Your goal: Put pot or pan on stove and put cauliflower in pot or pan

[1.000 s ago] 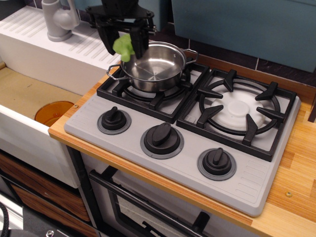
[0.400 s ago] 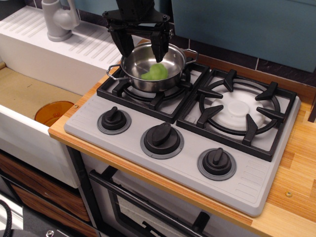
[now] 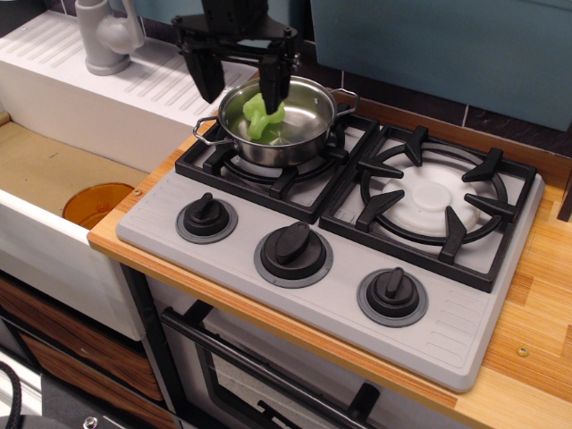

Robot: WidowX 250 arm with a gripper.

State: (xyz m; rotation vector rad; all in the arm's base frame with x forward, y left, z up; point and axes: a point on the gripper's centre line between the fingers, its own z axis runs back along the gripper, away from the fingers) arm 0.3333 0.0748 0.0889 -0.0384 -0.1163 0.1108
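Observation:
The shiny steel pot (image 3: 299,134) stands on the left burner grate of the grey stove (image 3: 340,295). The light-green cauliflower (image 3: 262,118) lies inside the pot, just left of its middle. My black gripper (image 3: 239,82) hangs just above the pot's left rim, jaws spread wide apart and empty. One finger (image 3: 273,82) is over the pot and the other (image 3: 206,75) is outside it to the left.
A white sink unit with a grey faucet (image 3: 105,36) stands at the back left. An orange disc (image 3: 96,204) lies in the sink basin at left. The right burner grate (image 3: 433,198) is bare. Three black knobs (image 3: 293,250) line the stove front.
The gripper held the cauliflower over the pot's left side, moved slightly right and opened. The cauliflower dropped into the pot. The gripper has since shifted slightly left.

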